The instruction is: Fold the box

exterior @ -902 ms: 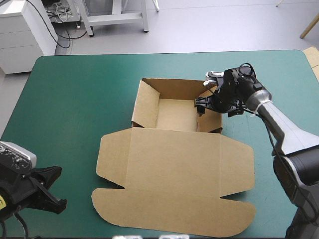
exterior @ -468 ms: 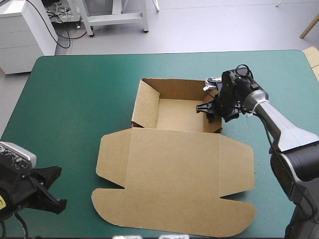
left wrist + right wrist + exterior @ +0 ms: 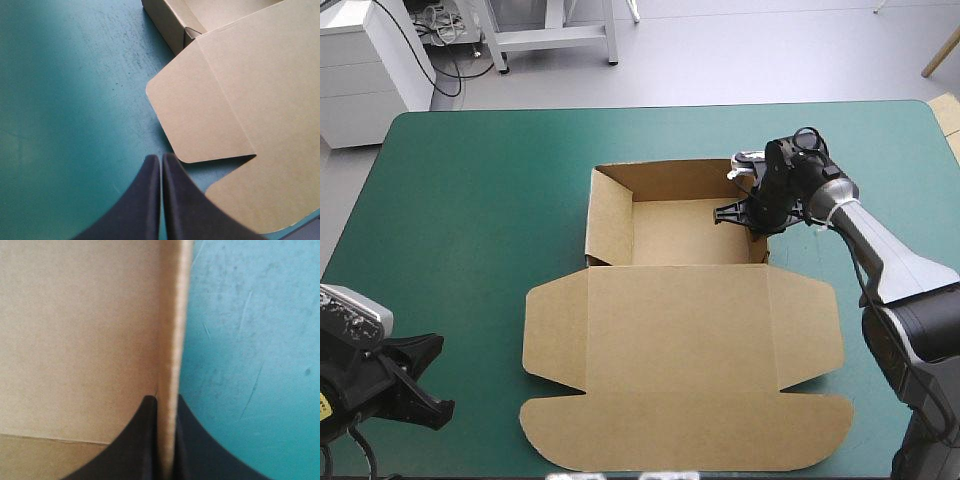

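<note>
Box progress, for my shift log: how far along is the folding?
Done: the box has walls raised into an open tray at its far side. In hand: the right gripper is shut on the tray's right wall. Left: the lid lies flat, flaps spread; the left gripper rests shut, apart from the board.

Lab: white cabinet [image 3: 368, 72], cables [image 3: 442, 28]

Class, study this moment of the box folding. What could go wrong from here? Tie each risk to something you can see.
1. The right gripper pinches only the thin right wall of the box; a hard pull might crease or tear it.
2. The left gripper is shut over the teal-green cover, off the box, so nothing steadies it and it could slide rather than fold.
</note>
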